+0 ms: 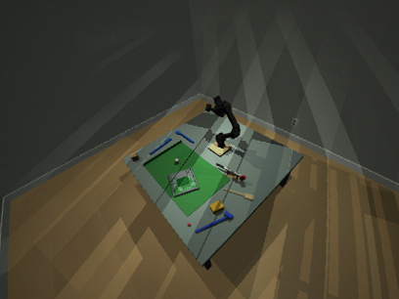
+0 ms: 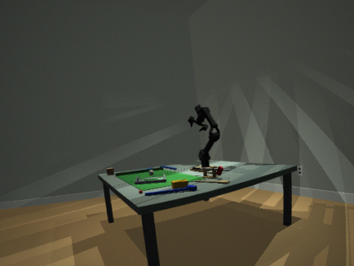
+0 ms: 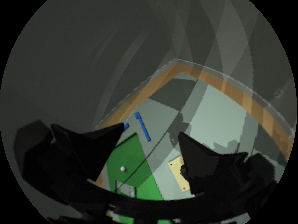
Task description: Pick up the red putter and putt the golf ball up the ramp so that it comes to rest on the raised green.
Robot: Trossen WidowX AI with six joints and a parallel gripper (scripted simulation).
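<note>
The red putter (image 1: 243, 177) (image 2: 220, 170) lies with its red end outward on a small wooden stand on the table, in front of the arm's base. The white golf ball (image 1: 176, 161) (image 2: 151, 172) (image 3: 123, 169) rests on the green mat (image 1: 208, 173) (image 3: 145, 175). The raised green (image 1: 182, 181) with its grey border sits on the mat near the ball; part of it shows low in the wrist view. My gripper (image 2: 197, 125) (image 3: 151, 130) is open and empty, high above the table. The putter is not visible in the wrist view.
A blue club (image 1: 214, 223) (image 2: 171, 190), a yellow block (image 1: 217, 206) (image 2: 179, 183) and a wooden tool (image 1: 238, 193) lie at the front. Blue bars (image 1: 160, 146) lie beyond the mat's dark rail (image 1: 162, 153). A brown cube (image 1: 135, 157) (image 2: 110, 171) and a small red ball (image 1: 188, 224) are near edges.
</note>
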